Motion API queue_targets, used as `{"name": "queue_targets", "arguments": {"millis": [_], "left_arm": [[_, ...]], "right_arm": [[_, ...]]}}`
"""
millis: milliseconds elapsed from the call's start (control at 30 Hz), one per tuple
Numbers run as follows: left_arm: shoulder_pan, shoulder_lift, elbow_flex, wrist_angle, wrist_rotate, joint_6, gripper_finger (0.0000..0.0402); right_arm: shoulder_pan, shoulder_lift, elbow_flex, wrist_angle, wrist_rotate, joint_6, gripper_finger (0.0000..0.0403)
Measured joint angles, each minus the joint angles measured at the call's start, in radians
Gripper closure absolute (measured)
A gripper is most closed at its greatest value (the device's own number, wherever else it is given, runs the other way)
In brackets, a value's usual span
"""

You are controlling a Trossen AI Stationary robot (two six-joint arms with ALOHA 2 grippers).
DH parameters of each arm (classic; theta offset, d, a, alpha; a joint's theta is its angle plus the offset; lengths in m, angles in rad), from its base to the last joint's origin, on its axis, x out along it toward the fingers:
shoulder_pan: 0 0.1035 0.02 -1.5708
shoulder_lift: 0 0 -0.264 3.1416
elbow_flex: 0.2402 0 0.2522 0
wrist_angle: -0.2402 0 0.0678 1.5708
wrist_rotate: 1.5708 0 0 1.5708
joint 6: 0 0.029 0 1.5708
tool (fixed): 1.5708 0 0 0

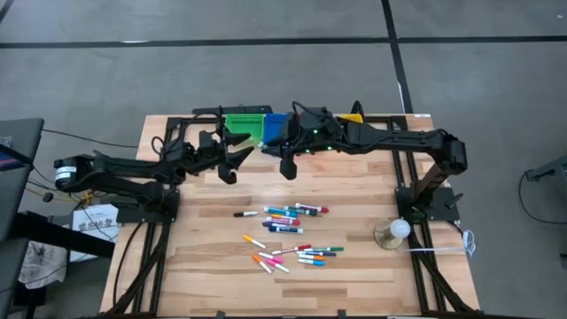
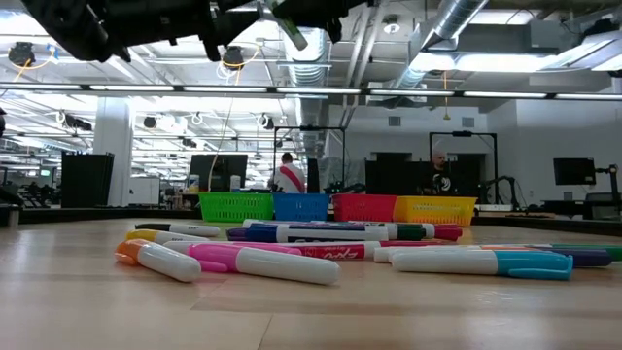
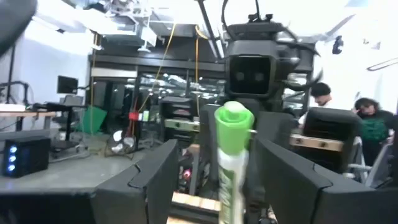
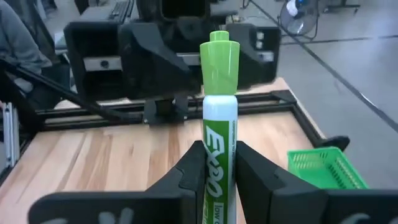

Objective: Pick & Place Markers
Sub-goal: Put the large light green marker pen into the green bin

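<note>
A green marker [image 4: 219, 118] is clamped upright in the right tool [image 4: 214, 171], cap up, fingers closed against the barrel on both sides. The right tool [image 1: 288, 165] is held above the counter [image 1: 204, 266] near the middle of the far edge, roughly 12 o'clock from the loose markers [image 1: 288, 232]. The left tool [image 1: 232, 165] is spread wide, facing the right one at its 9 o'clock, and holds nothing; the green marker [image 3: 233, 162] is seen between its fingers [image 3: 149, 180] but untouched by them. The remaining markers are scattered flat on the counter in two loose groups near centre, with one black marker [image 1: 245, 213] lying apart at their 9 o'clock. Four bins are lined up along the far edge: green bin [image 2: 236, 205], blue bin [image 2: 300, 206], red bin [image 2: 363, 207], yellow bin [image 2: 433, 209]. People are visible in the room beyond.
</note>
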Motion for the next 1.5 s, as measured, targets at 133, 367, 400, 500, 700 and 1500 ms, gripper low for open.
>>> {"name": "queue_targets", "arguments": {"millis": [133,367,400,500,700,1500], "left_arm": [[0.01,0.025,0.0,0.011,0.004,-0.005,0.0188],[0.005,0.049,0.0,0.039,0.004,-0.011,0.0188],[0.005,0.05,0.0,0.039,0.004,-0.011,0.0188],[0.009,0.05,0.0,0.065,-0.001,-0.01,0.019],[0.011,0.049,0.001,0.074,0.001,-0.01,0.0229],[0.011,0.05,0.001,0.06,0.016,0.0,0.0337]], "right_arm": [[0.0,0.009,0.0,0.028,-0.021,0.003,0.0347],[-0.002,0.029,0.0,0.055,-0.039,0.008,0.0347],[-0.004,0.03,-0.001,0.048,-0.043,0.008,0.0347],[-0.009,0.039,0.0,0.066,-0.05,0.008,0.0347],[-0.009,0.05,-0.001,0.086,-0.049,0.008,0.0347],[-0.007,0.05,-0.001,0.061,-0.05,0.037,0.0257]]}}
